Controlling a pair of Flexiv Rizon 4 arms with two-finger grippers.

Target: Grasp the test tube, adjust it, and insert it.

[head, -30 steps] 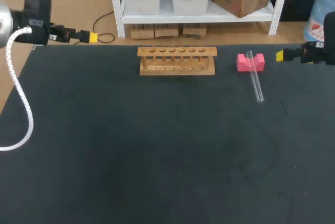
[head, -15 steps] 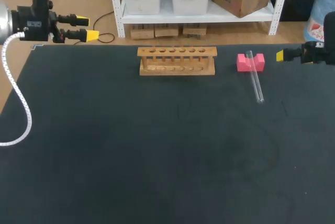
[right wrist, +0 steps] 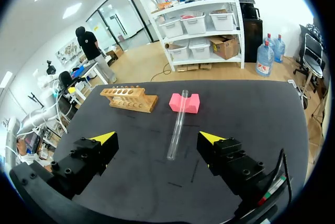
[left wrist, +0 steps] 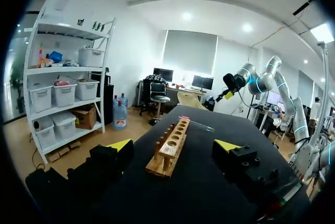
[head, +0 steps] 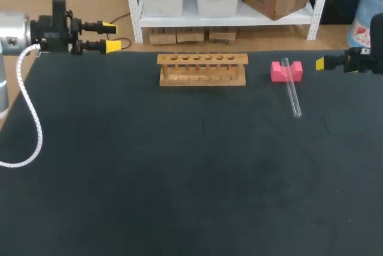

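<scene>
left gripper (head: 111, 36) has slid along the far table edge toward the wooden rack (head: 202, 69) and turned, so both yellow tips now show, spread wide with nothing between them. nearest on the table (head: 179, 178), the test tube (head: 292, 91) lies untouched, its far end propped on the pink block (head: 278, 72), well apart from the wooden rack. right gripper (right wrist: 157, 137), also spread and empty, has not shifted and faces the test tube, so the grasp looks yet to begin.

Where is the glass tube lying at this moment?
In the head view the tube lies on the right side of the table, its far end resting on the pink block, to the right of the wooden rack.
</scene>
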